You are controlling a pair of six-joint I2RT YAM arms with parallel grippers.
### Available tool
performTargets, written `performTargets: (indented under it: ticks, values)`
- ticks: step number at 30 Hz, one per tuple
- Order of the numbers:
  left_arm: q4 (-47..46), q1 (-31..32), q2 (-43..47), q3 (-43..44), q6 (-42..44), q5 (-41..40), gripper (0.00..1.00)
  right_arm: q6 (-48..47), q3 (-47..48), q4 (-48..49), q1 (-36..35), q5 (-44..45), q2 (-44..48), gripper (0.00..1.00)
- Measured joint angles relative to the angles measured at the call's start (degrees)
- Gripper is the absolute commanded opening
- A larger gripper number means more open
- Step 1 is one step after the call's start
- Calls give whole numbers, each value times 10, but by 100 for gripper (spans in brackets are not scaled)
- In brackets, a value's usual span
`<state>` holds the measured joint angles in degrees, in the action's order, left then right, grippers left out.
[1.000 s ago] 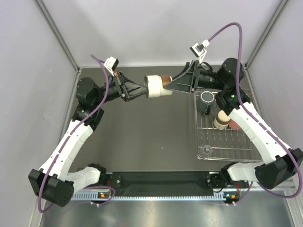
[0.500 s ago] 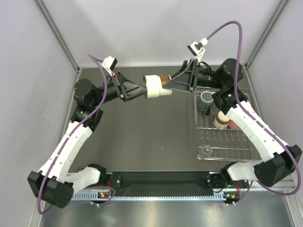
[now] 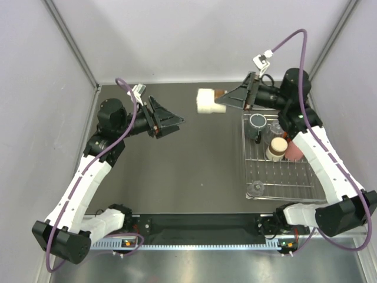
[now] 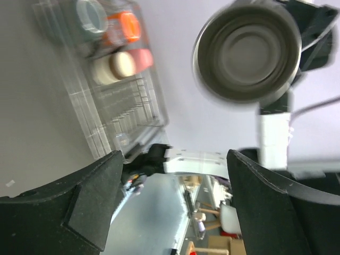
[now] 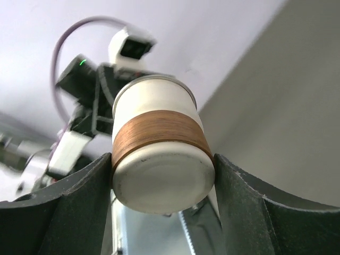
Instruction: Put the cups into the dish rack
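A white cup with a brown band (image 3: pixel 206 101) hangs in the air over the back of the table, lying sideways. My right gripper (image 3: pixel 222 101) is shut on its base end; in the right wrist view the cup (image 5: pixel 156 117) sits between both fingers of that gripper (image 5: pixel 162 159). My left gripper (image 3: pixel 178 122) stands open and apart from the cup, to its left. The left wrist view looks into the cup's steel-lined mouth (image 4: pixel 247 50) beyond the open left gripper (image 4: pixel 175 159). The dish rack (image 3: pixel 277 190) at the right holds several cups, among them dark green (image 3: pixel 257 121), cream (image 3: pixel 277 147) and pink (image 3: pixel 293 152).
In the left wrist view the dish rack (image 4: pixel 125 114) also holds an orange cup (image 4: pixel 129 25). A clear cup (image 3: pixel 255 188) stands at the rack's near left corner. Grey walls close in the table at the back and both sides.
My left gripper has opened, let go of the cup and moved down a little. The right gripper closed on the cup and carried it a little right.
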<state>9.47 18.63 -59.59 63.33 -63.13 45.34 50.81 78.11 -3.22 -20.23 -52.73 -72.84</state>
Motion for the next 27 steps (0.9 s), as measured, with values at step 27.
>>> performTargets:
  ticks: [27]
  values:
    - [300, -9, -72, 63, 147, -103, 81, -323, 65, -613, 99, 577, -68, 0]
